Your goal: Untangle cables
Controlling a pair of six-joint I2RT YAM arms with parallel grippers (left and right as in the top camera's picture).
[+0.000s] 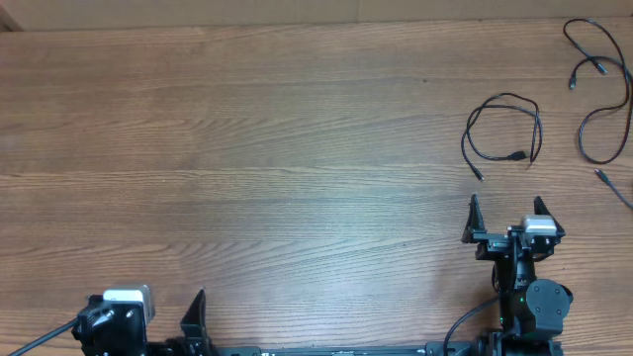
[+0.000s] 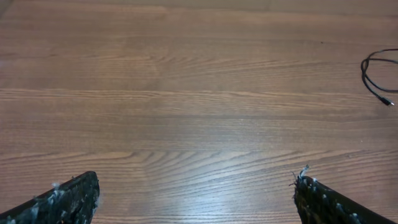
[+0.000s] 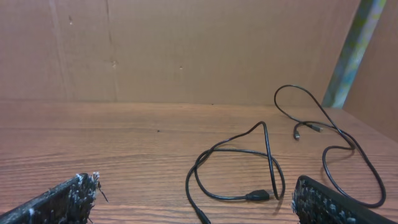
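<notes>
Left tool [image 2: 196,180] and right tool [image 1: 506,206] both gape wide, holding nothing. Cables sit at the tabletop's [image 1: 297,148] right: near loop [image 1: 538,133] and far one [image 1: 599,67] lie apart. Looks mostly done, I'd say.

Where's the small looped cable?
Overhead view: small looped cable, far right of the table, just ahead of the right gripper, left of the longer cable.
</notes>
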